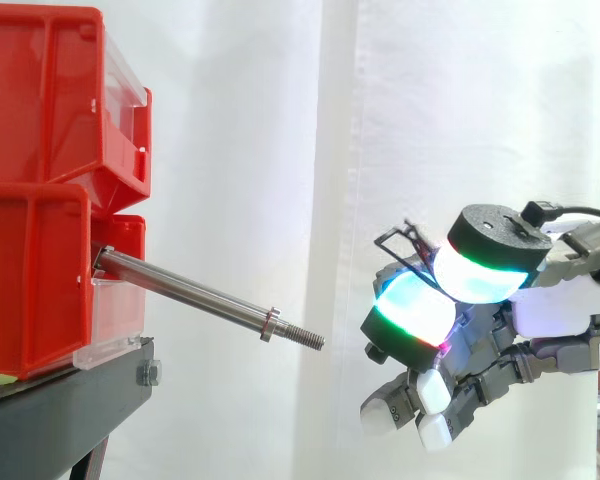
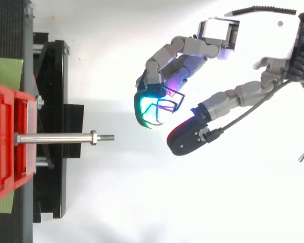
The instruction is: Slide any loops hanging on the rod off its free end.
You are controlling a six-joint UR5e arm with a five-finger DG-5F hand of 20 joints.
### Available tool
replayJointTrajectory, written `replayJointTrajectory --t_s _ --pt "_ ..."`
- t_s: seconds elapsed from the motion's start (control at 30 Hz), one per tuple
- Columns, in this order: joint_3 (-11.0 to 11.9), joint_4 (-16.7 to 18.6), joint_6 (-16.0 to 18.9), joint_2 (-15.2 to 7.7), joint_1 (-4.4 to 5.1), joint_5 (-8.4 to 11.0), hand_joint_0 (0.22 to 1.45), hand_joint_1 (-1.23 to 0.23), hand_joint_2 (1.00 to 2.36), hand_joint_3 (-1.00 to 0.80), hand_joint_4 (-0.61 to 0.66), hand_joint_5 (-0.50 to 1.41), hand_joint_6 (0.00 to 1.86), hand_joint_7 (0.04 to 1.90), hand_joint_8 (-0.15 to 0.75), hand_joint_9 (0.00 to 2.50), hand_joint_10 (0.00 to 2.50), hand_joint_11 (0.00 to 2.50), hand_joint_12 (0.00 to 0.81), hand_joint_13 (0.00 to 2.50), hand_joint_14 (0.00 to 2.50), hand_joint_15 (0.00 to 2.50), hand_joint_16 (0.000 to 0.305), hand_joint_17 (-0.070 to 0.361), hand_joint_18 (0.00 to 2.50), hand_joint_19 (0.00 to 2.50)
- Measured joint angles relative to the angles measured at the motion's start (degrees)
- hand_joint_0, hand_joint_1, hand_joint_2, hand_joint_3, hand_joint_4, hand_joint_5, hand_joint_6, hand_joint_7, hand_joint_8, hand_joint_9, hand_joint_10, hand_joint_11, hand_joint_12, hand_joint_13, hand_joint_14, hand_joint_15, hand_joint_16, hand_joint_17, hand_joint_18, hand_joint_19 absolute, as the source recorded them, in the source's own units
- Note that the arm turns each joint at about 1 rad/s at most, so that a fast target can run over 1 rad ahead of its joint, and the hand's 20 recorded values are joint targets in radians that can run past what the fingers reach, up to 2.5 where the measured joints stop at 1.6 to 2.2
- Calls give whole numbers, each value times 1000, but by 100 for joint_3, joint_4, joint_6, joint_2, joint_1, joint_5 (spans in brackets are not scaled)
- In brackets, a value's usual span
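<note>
Nothing legible — no text, label or number (either view).

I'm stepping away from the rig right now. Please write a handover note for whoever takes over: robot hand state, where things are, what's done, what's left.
Robot hand: past the rod's free end and apart from it, fingers curled, pinching a thin black wire loop at the fingertips.
Rod: sticks out from the red bins, sloping down toward its threaded tip, with a nut near the tip. No loop hangs on it.
Done: the loop is off the rod.
Left: probably only setting the loop down.
</note>
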Motion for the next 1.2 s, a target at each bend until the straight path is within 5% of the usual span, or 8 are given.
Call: replayJointTrajectory --t_s 0.3,0.5,0.83,1.2 --pt "-1 -34 3 0 0 9 632 -692 1000 -500 56 -129 931 996 244 983 13 379 309 597 5 135 40 91 630 341" --pt "0 -37 2 0 0 9 615 -542 1001 -479 23 -115 920 1021 254 1000 12 357 307 579 5 140 41 92 590 376" --pt "0 -32 -8 -2 15 17 626 -819 1012 -132 8 -105 913 1059 290 1067 12 380 349 685 6 165 48 107 711 337" --pt "1 -23 -8 -1 21 70 672 -815 1006 -407 10 -132 919 1014 253 1005 14 399 312 618 6 157 41 92 638 349"
